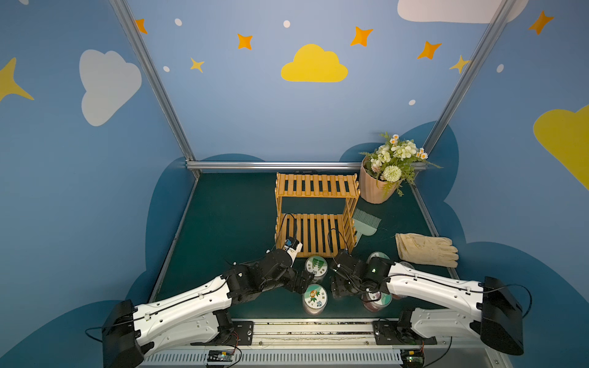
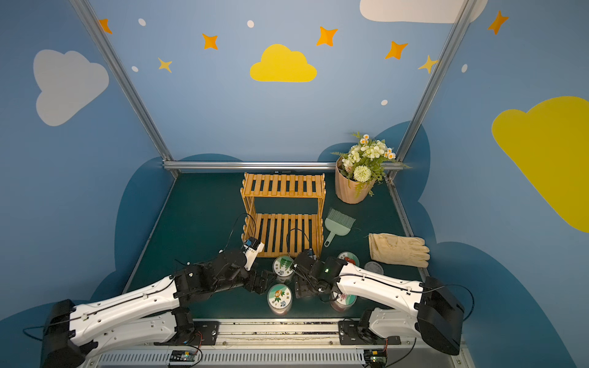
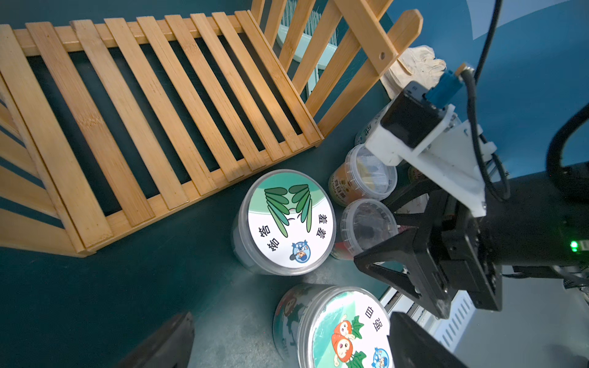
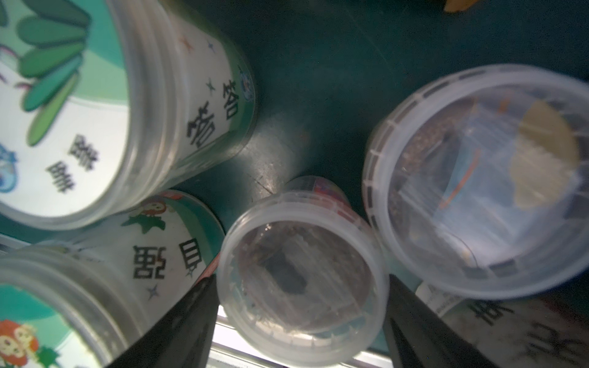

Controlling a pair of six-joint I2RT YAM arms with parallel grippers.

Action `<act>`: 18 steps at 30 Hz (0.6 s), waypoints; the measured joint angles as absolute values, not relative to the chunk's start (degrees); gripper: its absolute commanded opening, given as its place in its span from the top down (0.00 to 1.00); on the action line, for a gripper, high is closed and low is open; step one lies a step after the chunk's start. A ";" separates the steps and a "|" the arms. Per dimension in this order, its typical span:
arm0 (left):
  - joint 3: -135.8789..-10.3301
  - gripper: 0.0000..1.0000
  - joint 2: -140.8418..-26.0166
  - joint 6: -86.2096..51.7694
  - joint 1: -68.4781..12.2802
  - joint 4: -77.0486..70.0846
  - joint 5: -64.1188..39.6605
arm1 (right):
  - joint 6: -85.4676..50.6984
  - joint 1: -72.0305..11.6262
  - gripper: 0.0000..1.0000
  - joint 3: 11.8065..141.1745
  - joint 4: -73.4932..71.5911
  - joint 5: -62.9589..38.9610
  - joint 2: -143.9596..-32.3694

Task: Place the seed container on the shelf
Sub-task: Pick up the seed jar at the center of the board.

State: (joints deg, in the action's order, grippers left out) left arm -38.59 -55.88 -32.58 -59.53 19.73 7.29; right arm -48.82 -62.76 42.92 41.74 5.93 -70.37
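The seed container (image 4: 302, 280), a small tub with a clear lid and a red label, stands on the green mat among other tubs. It also shows in the left wrist view (image 3: 366, 226), but the right arm hides it in both top views. My right gripper (image 4: 299, 277) reaches down over it near the mat's front (image 1: 336, 286), and its two black fingers press the lid's rim from both sides. The shelf (image 1: 315, 216) (image 2: 282, 216) stands just behind, and both its slatted tiers are bare. My left gripper (image 3: 291, 315) hangs open beside a carrot-lidded can (image 3: 344, 331).
A leaf-lidded can (image 1: 316, 266) and a yellow-labelled clear tub (image 4: 478, 178) crowd the seed container. A green brush (image 1: 366, 223), a glove (image 1: 425, 250) and a flowerpot (image 1: 379, 188) lie right of the shelf. The metal front rail (image 1: 302, 328) runs close by.
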 measured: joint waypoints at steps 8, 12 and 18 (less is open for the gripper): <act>-38.59 0.00 -56.14 -32.21 -59.51 19.70 6.76 | -48.75 -62.57 0.16 42.92 41.67 5.32 -70.81; -38.59 0.00 -57.47 -31.51 -59.51 19.53 4.97 | -48.56 -62.37 0.17 42.92 41.56 5.28 -70.81; -39.33 0.00 -61.10 -29.93 -59.51 19.18 0.89 | -48.36 -62.06 0.16 42.76 41.01 5.08 -70.78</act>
State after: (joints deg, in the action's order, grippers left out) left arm -39.33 -61.10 -29.93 -59.51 19.18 0.89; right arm -48.36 -62.06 42.76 41.01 5.08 -70.78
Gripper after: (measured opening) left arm 0.999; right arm 0.842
